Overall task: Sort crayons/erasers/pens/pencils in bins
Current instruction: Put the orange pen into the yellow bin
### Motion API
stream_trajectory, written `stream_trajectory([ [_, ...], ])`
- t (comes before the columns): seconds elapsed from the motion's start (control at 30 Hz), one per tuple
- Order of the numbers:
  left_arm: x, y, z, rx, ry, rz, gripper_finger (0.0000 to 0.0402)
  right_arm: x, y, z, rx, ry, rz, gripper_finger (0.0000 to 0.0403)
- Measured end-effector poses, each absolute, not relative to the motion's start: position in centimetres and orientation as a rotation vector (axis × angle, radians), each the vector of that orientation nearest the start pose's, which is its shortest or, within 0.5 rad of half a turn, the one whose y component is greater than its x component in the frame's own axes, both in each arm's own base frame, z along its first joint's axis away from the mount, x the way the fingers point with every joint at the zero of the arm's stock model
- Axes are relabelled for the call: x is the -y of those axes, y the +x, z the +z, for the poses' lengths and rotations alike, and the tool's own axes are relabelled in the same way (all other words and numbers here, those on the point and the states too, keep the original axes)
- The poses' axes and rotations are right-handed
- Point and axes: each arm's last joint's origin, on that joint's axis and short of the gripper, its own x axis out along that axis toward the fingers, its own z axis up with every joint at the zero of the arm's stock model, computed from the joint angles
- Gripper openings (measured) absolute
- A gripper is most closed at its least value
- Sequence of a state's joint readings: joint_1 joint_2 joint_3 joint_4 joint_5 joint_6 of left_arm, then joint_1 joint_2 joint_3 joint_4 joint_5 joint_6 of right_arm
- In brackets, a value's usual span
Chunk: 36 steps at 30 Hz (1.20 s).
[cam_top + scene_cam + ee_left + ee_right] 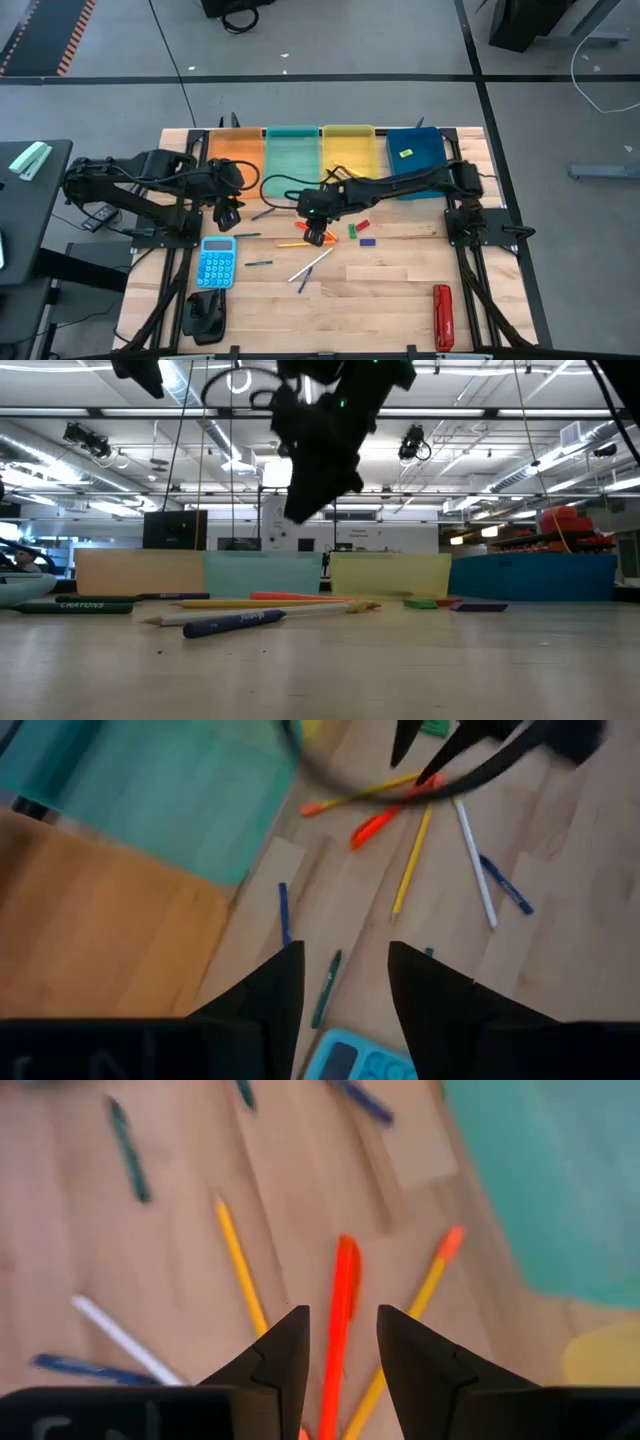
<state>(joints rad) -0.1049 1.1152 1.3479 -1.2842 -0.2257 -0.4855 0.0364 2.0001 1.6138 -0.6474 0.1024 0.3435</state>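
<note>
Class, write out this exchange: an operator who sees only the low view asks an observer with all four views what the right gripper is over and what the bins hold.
Operator: From table height I only see a dark arm overhead. What is the right gripper over?
Observer: The right gripper hangs open above a red stick lying on the table, lined up with the gap between its fingers.
Operator: Is anything in the bins? I see only their front walls.
Observer: From above, the blue bin holds one small yellow-green eraser.
</note>
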Motion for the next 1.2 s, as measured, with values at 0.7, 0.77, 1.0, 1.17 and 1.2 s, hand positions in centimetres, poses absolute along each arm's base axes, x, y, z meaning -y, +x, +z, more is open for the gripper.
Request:
stream_trajectory([
  [0.7, 3.3, 17.3, 37.2, -0.953, -0.473, 0.392, 0.0126, -1.0, 45.8, 15.5, -1.041, 0.081, -0.144, 0.0129],
  [0.77, 3.6, 17.3, 37.2, -0.953, -0.487, 0.388, 0.0128, -1.0, 45.8, 15.5, -1.038, 0.087, -0.142, 0.0129],
  [1.0, 4.3, 17.1, 37.2, -0.940, -0.504, 0.399, 0.0121, -0.8, 45.9, 15.2, -1.041, 0.052, -0.148, 0.0129],
  [1.17, 4.6, 17.0, 37.2, -0.940, -0.495, 0.389, 0.0115, -0.1, 46.0, 14.3, -1.056, 0.100, -0.170, 0.0129],
  [1.2, 4.6, 17.0, 37.2, -0.940, -0.499, 0.390, 0.0114, 0.0, 46.1, 14.3, -1.054, 0.102, -0.173, 0.0129],
])
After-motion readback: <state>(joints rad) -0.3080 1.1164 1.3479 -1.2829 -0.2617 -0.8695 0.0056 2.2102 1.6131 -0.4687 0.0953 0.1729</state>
